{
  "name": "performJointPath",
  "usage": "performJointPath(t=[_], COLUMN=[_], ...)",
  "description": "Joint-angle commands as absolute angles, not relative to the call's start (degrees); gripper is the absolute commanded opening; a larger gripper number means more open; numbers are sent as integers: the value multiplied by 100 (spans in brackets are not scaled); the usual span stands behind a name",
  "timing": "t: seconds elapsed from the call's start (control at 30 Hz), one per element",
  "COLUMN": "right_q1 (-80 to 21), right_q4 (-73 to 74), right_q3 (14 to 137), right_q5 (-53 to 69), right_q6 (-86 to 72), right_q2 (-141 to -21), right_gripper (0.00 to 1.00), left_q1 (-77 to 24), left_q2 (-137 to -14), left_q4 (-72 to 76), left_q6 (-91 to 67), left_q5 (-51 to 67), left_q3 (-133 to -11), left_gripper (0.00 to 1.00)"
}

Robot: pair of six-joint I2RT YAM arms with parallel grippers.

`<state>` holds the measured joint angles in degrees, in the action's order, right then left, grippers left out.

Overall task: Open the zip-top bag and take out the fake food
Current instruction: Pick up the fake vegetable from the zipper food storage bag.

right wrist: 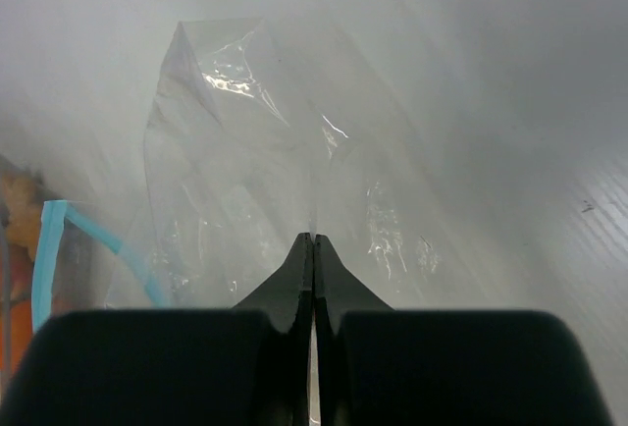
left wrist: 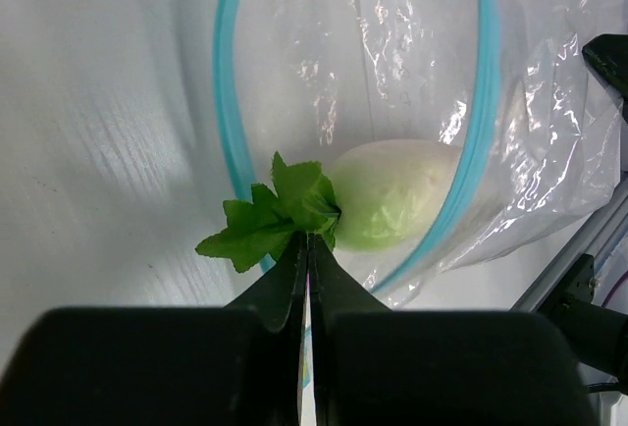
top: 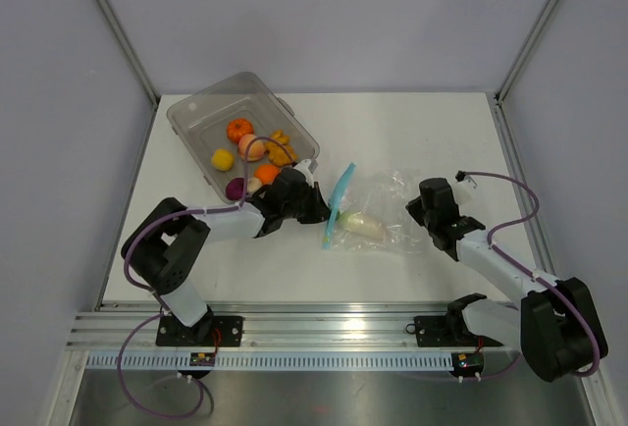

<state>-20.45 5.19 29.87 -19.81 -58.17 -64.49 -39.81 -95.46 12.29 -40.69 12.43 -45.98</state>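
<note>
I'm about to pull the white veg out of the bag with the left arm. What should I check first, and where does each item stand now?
1. Left gripper shut on the leaves of the radish: ok.
2. Right gripper shut on the bag, at the end opposite the mouth: ok.
3. Zip strip open in a loop around the radish: ok.
4. Radish body out of the bag: not ok, it lies inside.
5. Hold on the leaves alone firm enough for the pull: cannot tell.
6. Nothing else in the bag: ok, only the radish shows.
</note>
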Motion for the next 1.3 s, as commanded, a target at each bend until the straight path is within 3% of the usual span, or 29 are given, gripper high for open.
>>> performJointPath(t=[0.0,0.27,0.67,1.27], right_q1=[-2013,-2013,-2021,-2013], right_q4=[826,923,738,351], right_q3=[3050,3190,3155,3252], right_q5=[-2733,-2672,-2443,-2381], right_q6=[-6135,-5941,-5827,-5634], right_q2=[-6232,-6433,-6513,-6951], right_gripper=[0,0,0,0], left_q1=[-3903,-3771,-3744,-2760], left_q2=[-9237,-8747,-8033,-7779], left_q4=[1327,1047,18,-1213], left_q6=[-4034,-3973,-3744,-3841], left_q5=[1099,897,-703,-272], left_q3=[-4562,-4491,-4974,-6916], left_gripper=[0,0,0,0])
